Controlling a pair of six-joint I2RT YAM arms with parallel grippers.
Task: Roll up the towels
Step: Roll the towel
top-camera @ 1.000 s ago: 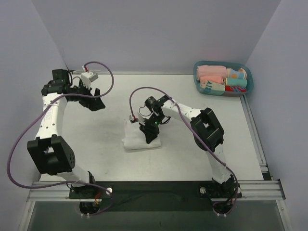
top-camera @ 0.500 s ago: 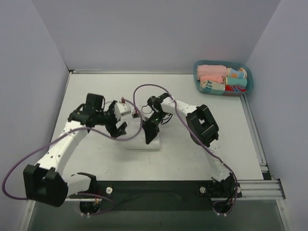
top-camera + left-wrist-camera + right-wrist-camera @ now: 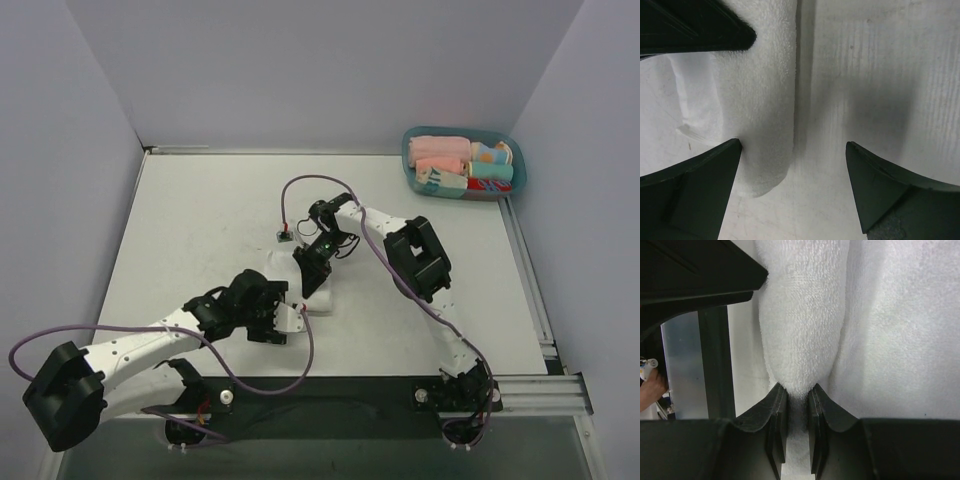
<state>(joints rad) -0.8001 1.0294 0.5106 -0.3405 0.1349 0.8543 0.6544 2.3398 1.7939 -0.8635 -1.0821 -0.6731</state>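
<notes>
Right gripper point(image 3: 797, 390) pinches towel point(image 3: 805, 315) — left gripper point(image 3: 794, 144) spread beside, basket point(image 3: 406, 158) well apart.

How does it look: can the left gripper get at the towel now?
Probably yes. The left gripper hangs open at the rolled end of the towel, one finger beside it. The right gripper pinches the roll farther along and seems not to block it.

Plain pale lavender walls point(image 3: 320, 70) enclose a flat white tabletop point(image 3: 190, 220). A silver metal rail point(image 3: 540, 385) crosses the lower frame.
</notes>
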